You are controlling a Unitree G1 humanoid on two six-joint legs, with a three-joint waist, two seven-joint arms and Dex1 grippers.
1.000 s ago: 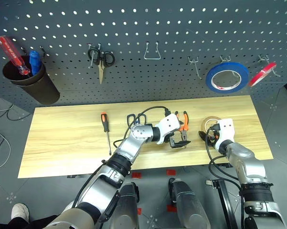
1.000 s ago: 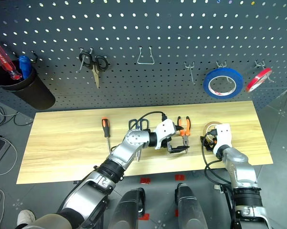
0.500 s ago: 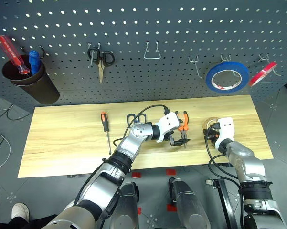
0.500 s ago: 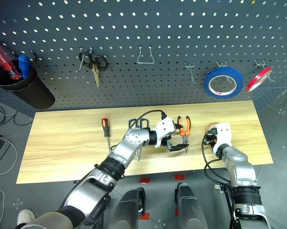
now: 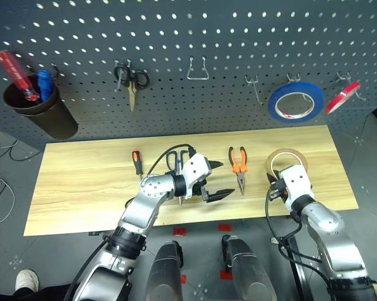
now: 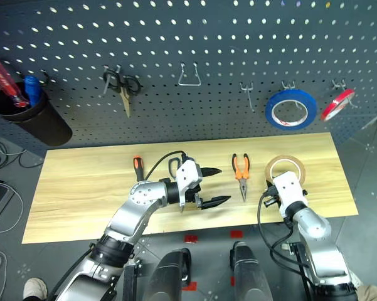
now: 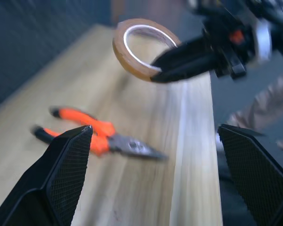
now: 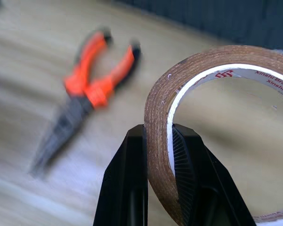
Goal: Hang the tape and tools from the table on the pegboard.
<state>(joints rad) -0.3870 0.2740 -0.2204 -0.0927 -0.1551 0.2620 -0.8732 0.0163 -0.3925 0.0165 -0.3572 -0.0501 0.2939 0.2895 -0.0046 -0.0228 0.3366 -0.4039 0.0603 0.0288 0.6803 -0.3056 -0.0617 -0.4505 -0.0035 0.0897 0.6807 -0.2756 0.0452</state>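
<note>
The right gripper is clamped on the tape, which stands upright between its fingers; its core reads "Xinshi Brand". The left gripper gapes wide, empty, pliers just beyond.

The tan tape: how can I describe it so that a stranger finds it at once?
Start at the wooden table below the pegboard and go to its right end. There the right gripper pinches the wall of the tape, held upright. Its neighbours, the blue roll and the thin red roll, hang on the board.
</note>
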